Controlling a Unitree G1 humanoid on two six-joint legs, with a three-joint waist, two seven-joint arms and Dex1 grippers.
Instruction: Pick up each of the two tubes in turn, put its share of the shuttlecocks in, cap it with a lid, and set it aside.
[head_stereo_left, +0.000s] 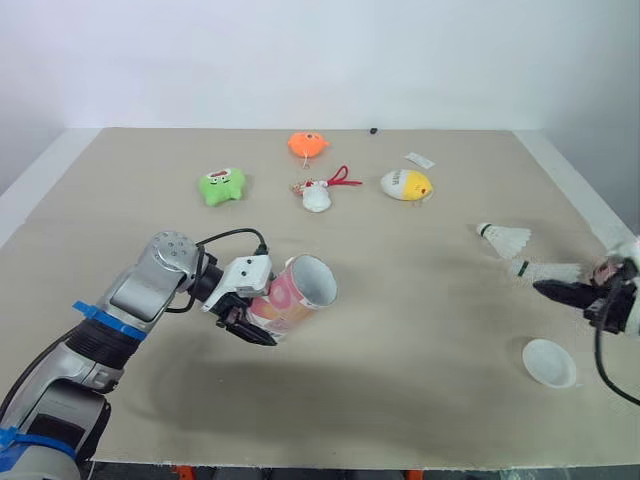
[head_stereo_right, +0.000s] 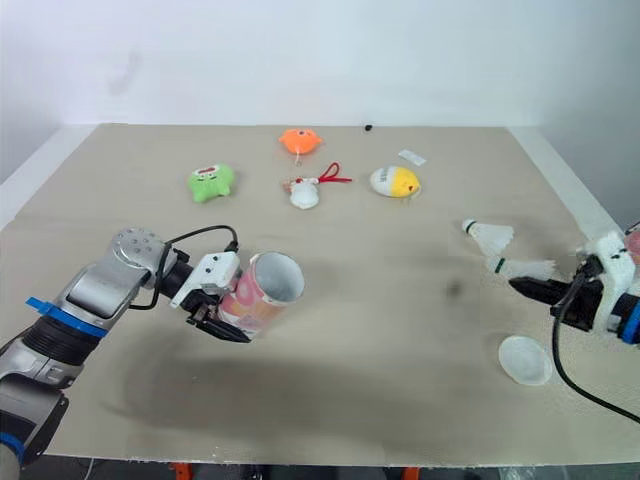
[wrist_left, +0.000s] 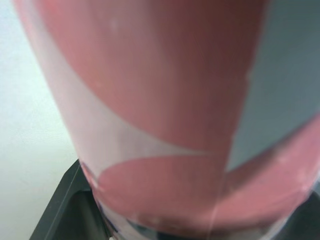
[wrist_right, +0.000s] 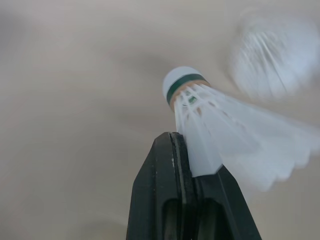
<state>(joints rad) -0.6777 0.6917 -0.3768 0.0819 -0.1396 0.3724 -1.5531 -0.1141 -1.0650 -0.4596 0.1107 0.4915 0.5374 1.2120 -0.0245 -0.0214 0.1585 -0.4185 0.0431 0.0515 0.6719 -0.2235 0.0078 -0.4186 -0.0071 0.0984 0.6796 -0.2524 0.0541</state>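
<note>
The left gripper (head_stereo_left: 250, 322), lower left of centre, is clamped round the pink tube (head_stereo_left: 300, 290), which is tipped with its open mouth toward the upper right. At the right edge the right gripper (head_stereo_left: 545, 290) pinches a shuttlecock (wrist_right: 210, 125) by its feathers (green-banded cork pointing away). A second shuttlecock (head_stereo_left: 505, 237) lies just above it on the table (head_stereo_left: 400, 400), and a white lid (head_stereo_left: 548, 362) sits at the lower right.
</note>
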